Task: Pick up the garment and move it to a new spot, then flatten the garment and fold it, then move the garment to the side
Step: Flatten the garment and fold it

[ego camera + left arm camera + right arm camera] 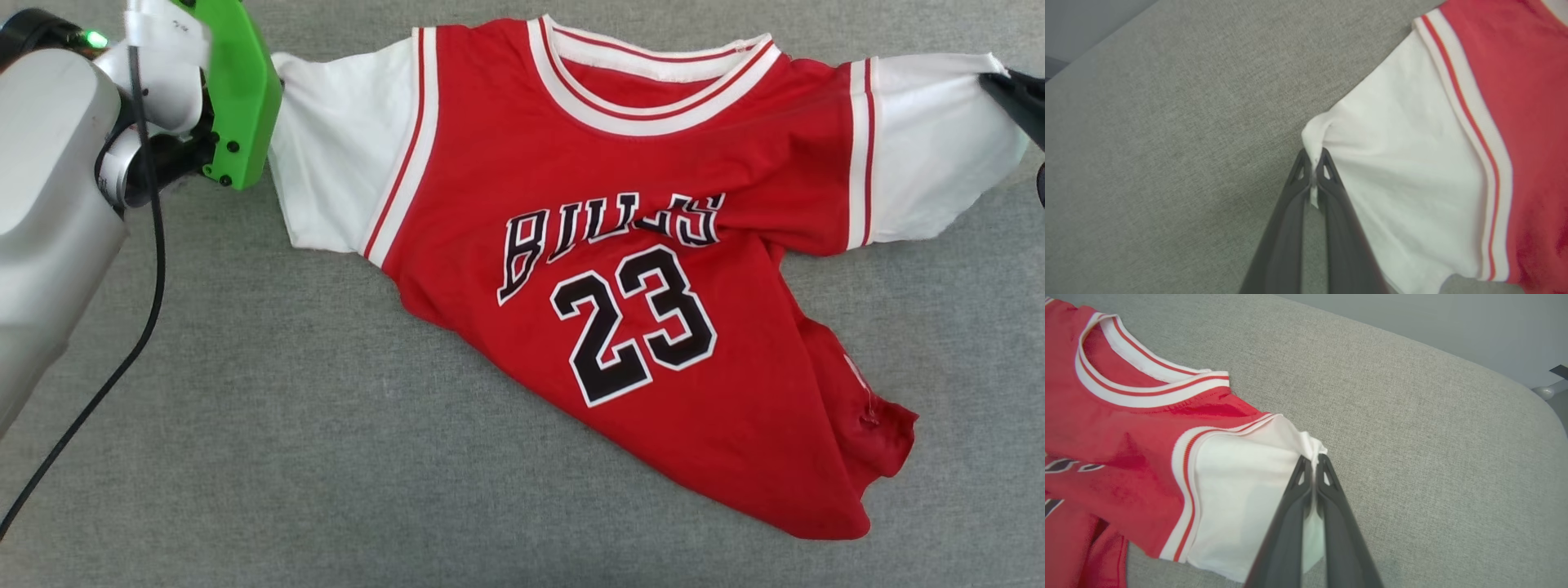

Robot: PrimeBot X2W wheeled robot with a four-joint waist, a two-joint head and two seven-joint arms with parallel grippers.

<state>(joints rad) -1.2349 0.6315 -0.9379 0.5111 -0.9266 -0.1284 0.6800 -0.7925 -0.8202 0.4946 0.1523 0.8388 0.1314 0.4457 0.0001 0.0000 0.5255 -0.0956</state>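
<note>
The shirt lies face up on a gray cloth-covered surface, stretched from left to right across the far half of the scene. Its collar points toward the far edge. Its hem trails off toward the near right, where the red cloth is bunched and folded over itself. A crease runs across the chest and swallows part of the black lettering, while the number 23 below it reads clearly. The left gripper has its two dark fingers pressed together on the outer edge of the white left sleeve, with a small tuft of white cloth pinched up between the tips. In the head view this arm shows as a pale forearm with a green housing just beside that sleeve, and a black cable hangs down from it. The right gripper is likewise clamped on the outer far corner of the white right sleeve, its fingers closed on a gathered fold of cloth. Both sleeves are drawn outward, well apart, and the red body of the shirt lies between them, resting on the surface.
</note>
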